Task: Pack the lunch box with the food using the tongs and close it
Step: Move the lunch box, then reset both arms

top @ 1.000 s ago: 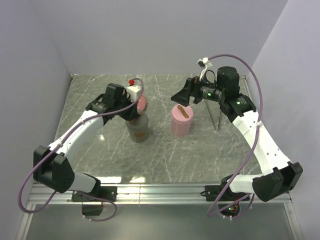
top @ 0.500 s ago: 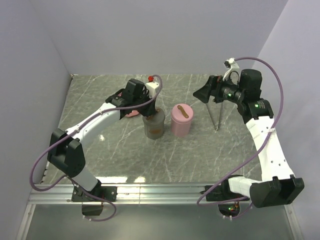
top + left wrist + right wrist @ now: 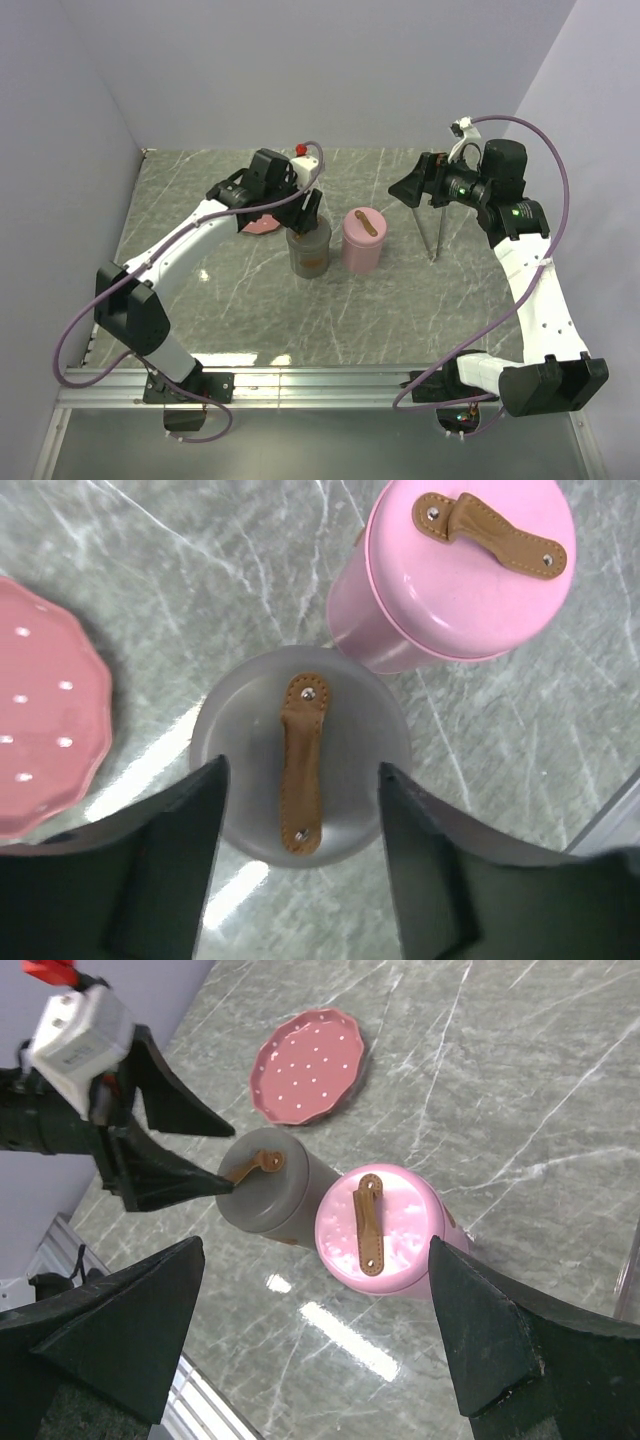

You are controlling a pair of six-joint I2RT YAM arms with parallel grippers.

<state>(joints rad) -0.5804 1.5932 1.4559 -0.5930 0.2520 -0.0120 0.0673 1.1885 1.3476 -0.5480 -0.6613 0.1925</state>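
The lunch box shows as two lidded cylinders standing side by side, a grey one (image 3: 308, 250) and a pink one (image 3: 362, 240). Each lid carries a brown strap. My left gripper (image 3: 302, 766) hangs open just above the grey lid (image 3: 300, 765), one finger on each side of it and neither gripping it. My right gripper (image 3: 402, 187) is open in the air, up and to the right of the pink cylinder (image 3: 385, 1230), with nothing in it. The thin metal tongs (image 3: 436, 235) lie on the table beneath the right arm. No food is in view.
A pink dotted plate (image 3: 262, 226) lies flat just left of the grey cylinder and looks bare (image 3: 308, 1065). Walls close the marble table on the left, back and right. A metal rail (image 3: 320, 378) runs along the near edge.
The left arm carried the grey cylinder rightward, set it beside the pink one and opened its jaws. The right arm drew back to the right, away from the pink lid.
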